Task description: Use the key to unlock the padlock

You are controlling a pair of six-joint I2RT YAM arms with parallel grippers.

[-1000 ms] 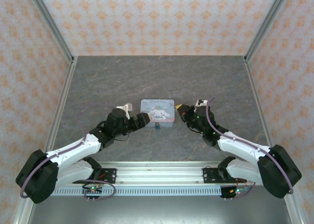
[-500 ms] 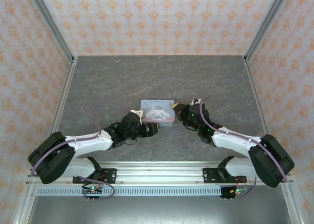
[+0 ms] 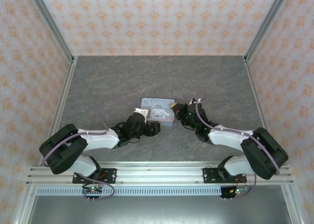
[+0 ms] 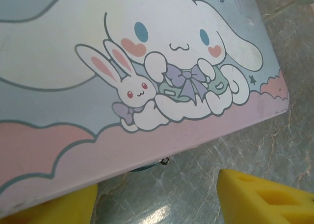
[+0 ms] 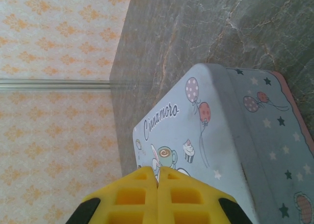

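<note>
Start from the grey stone-patterned table (image 3: 98, 87) and take the pastel cartoon tin (image 3: 158, 109) in its middle as your landmark. Your left gripper (image 3: 154, 129) lies low at the tin's near edge. Your right gripper (image 3: 176, 109) sits against the tin's right end.

On the left wrist camera, the left gripper (image 4: 157, 204) has its yellow fingertips (image 4: 265, 197) spread wide, with nothing held between them, so it is released. On the right wrist camera, the right gripper (image 5: 158, 185) is clenched, its two fingers pressed flat together just above the tin's lid. Whether the key is pinched in there I cannot tell (it would be a sliver at best).

The padlock (image 4: 143, 168) sits tucked under the tin's near edge, just beyond your open left fingers. What shows is a sliver of teal body with a small silvery ring (image 4: 165, 161) beside it.

Treat it as very light, hard and smooth. It will likely skate or swing away if you nudge it rather than pinch it. My advice is to take it across the flat sides of the teal body, not by the metal part, and leave the keyhole end facing your right gripper. Hold it firmly enough that a turning key won't spin it.
</note>
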